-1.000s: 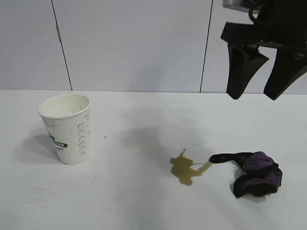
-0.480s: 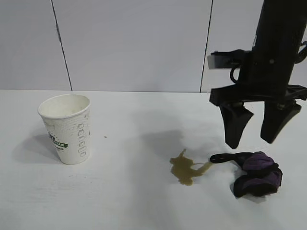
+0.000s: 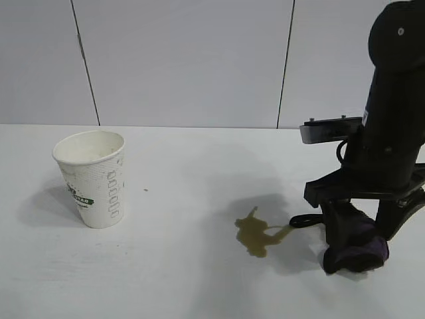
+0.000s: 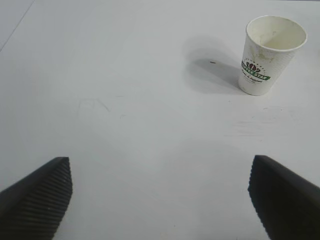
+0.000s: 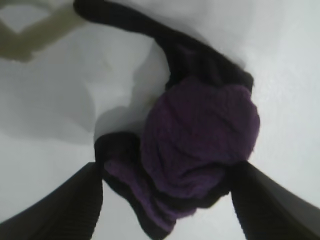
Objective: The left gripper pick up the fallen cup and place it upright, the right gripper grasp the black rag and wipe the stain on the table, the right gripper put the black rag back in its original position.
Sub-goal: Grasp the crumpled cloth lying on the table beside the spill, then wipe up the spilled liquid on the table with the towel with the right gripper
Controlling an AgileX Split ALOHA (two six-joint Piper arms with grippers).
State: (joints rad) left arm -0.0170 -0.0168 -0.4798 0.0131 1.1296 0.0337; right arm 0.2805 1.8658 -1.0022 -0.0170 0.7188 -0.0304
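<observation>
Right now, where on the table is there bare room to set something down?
Bare table lies between the upright cup and the stain, and along the front edge. It is crowded at the right, where the right gripper straddles the purple and black rag beside the stain.

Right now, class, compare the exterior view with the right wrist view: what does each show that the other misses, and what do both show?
Only the exterior view shows the upright paper cup, the grey panelled wall and the right arm above its hand. Only the right wrist view shows close up the right hand with its fingers open either side of the purple and black rag. Both show the rag, part of the yellowish-brown stain and the white table.
</observation>
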